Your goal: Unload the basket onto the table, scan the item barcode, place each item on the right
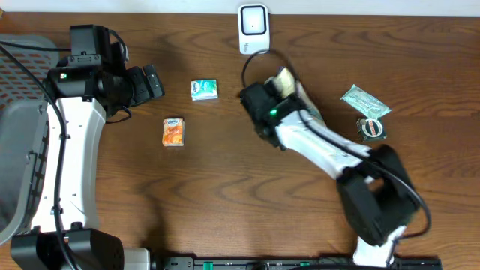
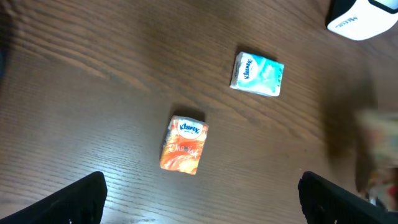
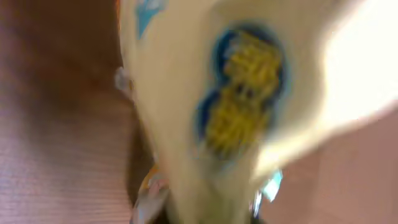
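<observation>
My right gripper [image 1: 280, 88] is shut on a pale yellow packet [image 1: 286, 79], held just below and right of the white barcode scanner [image 1: 253, 27] at the table's far edge. In the right wrist view the yellow packet [image 3: 236, 112] fills the frame, blurred, with a blue and yellow print, and runs down between the jaws. No barcode can be made out. My left gripper [image 1: 154, 81] hovers at the left, open wide with nothing between its black fingertips [image 2: 81, 199]. A corner of the scanner [image 2: 367, 18] shows in the left wrist view.
A teal tissue pack [image 1: 204, 89] [image 2: 257, 73] and an orange tissue pack [image 1: 174, 132] [image 2: 183, 144] lie left of centre. A green packet [image 1: 365, 100] and a small round item [image 1: 372, 128] lie at the right. A grey plastic basket stands at the left edge.
</observation>
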`<action>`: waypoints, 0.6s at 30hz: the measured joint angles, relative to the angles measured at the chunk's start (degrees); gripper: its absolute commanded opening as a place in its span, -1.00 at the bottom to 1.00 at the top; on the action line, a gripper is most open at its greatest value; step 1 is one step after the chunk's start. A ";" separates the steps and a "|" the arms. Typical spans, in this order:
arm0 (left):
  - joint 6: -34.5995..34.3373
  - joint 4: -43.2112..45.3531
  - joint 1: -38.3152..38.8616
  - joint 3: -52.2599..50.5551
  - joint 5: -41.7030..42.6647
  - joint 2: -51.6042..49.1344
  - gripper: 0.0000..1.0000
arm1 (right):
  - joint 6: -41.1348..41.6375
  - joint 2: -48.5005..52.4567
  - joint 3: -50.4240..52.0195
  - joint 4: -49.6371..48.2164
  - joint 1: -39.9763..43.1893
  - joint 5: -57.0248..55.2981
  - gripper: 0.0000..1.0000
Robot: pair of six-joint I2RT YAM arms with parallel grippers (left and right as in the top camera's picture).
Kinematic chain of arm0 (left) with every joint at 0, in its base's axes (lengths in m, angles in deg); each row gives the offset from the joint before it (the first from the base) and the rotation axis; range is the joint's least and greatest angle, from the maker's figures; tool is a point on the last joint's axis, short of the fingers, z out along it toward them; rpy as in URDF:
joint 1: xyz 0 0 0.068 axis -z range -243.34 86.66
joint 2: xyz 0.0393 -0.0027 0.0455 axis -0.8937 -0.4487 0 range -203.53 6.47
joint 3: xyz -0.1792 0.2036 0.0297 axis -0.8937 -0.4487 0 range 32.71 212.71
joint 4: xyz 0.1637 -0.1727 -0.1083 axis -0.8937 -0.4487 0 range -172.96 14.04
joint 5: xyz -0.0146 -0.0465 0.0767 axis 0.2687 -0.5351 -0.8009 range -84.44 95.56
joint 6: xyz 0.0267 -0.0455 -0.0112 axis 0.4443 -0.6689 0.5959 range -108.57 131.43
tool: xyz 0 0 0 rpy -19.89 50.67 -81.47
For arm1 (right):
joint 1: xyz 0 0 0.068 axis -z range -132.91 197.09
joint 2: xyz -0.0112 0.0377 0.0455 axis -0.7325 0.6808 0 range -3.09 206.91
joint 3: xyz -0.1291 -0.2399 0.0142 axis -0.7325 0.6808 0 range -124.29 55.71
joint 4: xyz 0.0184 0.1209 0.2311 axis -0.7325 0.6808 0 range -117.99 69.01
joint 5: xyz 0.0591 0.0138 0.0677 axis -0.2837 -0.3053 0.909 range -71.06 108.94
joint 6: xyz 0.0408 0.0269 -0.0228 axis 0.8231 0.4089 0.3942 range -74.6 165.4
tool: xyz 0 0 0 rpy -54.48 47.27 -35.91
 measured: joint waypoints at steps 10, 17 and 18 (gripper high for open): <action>0.00 0.00 0.00 0.00 0.02 0.00 0.96 | -4.15 -0.02 0.00 -1.09 -13.73 5.79 0.14; 0.00 -0.02 0.00 0.00 0.02 0.00 0.96 | 2.75 -9.18 -0.13 2.29 -8.87 23.04 -0.34; 0.00 -0.02 0.00 0.00 0.02 0.00 0.96 | 5.05 -12.00 -0.17 2.49 -5.46 24.83 -0.33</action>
